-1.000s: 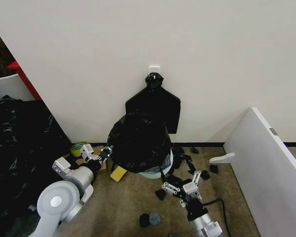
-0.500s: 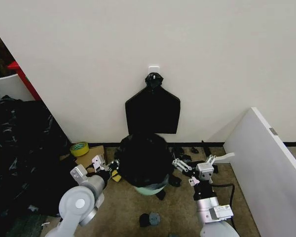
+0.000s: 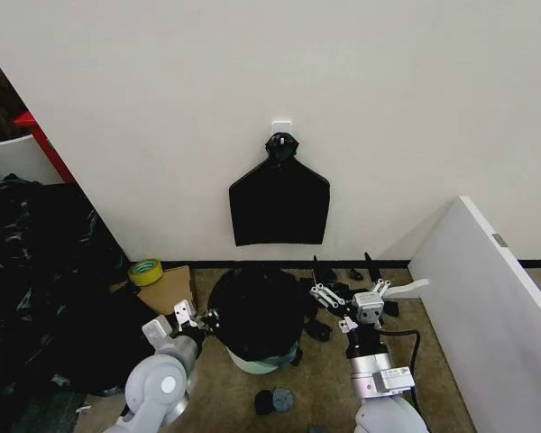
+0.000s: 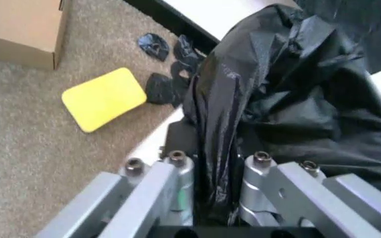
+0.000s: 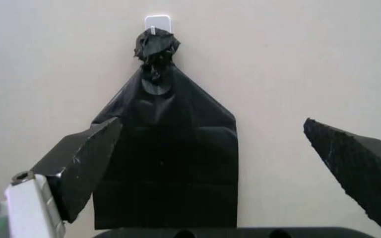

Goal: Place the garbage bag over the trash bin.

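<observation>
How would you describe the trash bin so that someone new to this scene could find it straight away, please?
Start at the black bag hanging on the wall and drop straight down to the carpet. There stands the trash bin, between the left gripper and the right gripper. Unlike the flat white panel beside it, it is round, with the garbage bag draped over it.

The garbage bag [image 3: 257,311] lies draped over the trash bin [image 3: 261,363], which stands before the wall. Left of the bin sit a cardboard box [image 3: 176,287] and tape roll [image 3: 145,271]; right of it leans a flat panel [image 3: 487,311].
</observation>
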Controlling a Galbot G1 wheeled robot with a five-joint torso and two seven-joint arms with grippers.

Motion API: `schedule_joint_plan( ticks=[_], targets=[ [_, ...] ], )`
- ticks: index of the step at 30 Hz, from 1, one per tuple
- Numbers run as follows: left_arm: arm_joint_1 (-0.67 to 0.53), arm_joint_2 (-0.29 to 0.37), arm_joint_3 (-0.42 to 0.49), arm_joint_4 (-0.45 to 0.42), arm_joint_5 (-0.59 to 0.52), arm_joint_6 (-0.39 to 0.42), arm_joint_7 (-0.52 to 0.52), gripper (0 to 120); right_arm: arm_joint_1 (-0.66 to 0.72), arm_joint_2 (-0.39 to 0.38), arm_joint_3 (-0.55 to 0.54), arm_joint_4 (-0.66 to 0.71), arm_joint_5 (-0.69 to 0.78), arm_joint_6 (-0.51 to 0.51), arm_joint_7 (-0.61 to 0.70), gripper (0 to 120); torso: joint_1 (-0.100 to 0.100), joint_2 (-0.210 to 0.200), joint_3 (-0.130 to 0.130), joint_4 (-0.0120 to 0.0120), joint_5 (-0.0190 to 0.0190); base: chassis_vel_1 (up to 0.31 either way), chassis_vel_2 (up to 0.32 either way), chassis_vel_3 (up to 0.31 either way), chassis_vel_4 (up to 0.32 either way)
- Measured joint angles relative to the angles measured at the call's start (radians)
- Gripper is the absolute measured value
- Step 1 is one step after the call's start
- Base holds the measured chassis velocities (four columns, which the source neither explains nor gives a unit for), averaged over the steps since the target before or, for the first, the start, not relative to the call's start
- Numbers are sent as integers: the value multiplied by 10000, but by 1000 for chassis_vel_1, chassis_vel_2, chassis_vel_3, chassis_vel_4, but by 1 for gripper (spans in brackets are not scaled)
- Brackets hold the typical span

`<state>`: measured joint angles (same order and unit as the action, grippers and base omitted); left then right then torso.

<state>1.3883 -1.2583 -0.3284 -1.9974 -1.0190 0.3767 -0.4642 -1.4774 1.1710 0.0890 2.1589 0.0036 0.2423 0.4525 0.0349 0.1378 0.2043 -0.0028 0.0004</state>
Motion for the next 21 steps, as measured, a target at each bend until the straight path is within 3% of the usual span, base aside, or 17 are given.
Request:
schedule_joint_plan(
  ticks=[5,8,15,21],
  targets=[
    [282,107,50,-198,261,-145,-95,36,-15,-3,-12,-14,23,-45,6,100,0,0,0,0,1,0,0,0,0],
    [442,190,34,-422,273,-141,-208,43,-16,1,-14,-14,36,-58,12,100,0,0,0,1,-1,0,0,0,0],
    [1183,837,-233,-2025,322,583,-1165,74,18,107,-48,-61,45,-84,25,100,-1,0,-1,0,0,0,0,0,0],
    [1558,1423,-590,-3174,844,571,-1606,95,59,246,-34,-132,78,-95,14,100,-2,0,-1,1,2,0,0,0,0]
  ],
)
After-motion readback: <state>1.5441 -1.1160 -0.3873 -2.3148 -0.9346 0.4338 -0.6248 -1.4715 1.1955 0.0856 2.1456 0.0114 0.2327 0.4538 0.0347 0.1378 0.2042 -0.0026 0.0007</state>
